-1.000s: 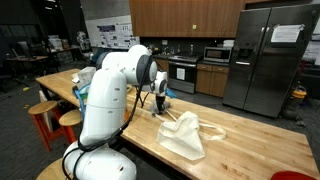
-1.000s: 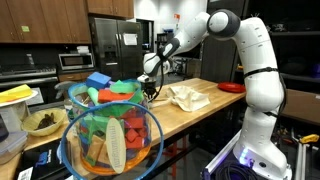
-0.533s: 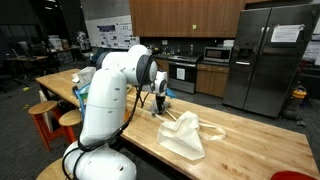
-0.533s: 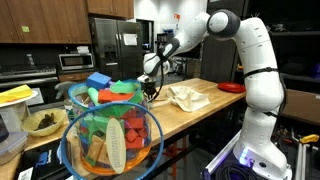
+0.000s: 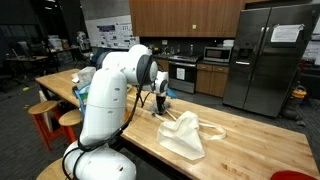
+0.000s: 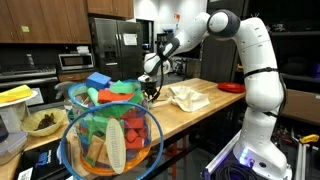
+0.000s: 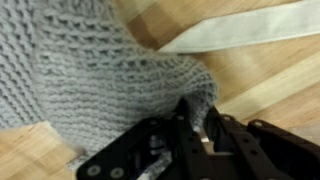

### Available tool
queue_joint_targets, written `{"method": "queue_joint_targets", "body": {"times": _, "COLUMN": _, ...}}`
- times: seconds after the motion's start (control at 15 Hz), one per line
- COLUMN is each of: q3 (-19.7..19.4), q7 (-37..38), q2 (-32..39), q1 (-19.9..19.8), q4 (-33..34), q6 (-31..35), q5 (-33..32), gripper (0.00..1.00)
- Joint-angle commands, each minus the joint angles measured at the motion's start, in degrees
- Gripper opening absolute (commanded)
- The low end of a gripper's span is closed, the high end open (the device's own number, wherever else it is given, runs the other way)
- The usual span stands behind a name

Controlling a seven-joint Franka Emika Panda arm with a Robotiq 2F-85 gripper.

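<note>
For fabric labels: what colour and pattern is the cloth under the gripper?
Grey, chunky knit cloth; wrist view shows it best.

A: What does the arm [image 5: 108, 90] look like?
B: Glossy white rounded shells, dark seams at the joints, and a thin black cable [image 5: 128, 112] alongside.
A: And the hand [image 7: 197, 118]?
B: Matte black, with angular links and fingers.

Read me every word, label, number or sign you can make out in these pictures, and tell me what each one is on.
No text here is readable.
Sheet on the fridge: print too small to read.
Posters at the back: too blurred to read.
Knit cloth in the wrist view: no text on it.
</note>
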Motion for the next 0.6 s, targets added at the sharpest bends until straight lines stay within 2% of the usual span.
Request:
{"method": "queue_joint_targets", "body": {"times": 0.0, "q3": 0.33, "q7": 0.14, "q2": 0.02, "q1": -0.39, "q4": 0.10, "q6": -0.44, "q5": -0.18, "gripper": 0.30}}
{"method": "queue_joint_targets", "body": {"times": 0.53, "q3": 0.39, "q7": 0.12, "q2": 0.02, "q1": -0.45, "q4": 0.13, "q6": -0.57, "q5": -0.10, "gripper": 0.30}}
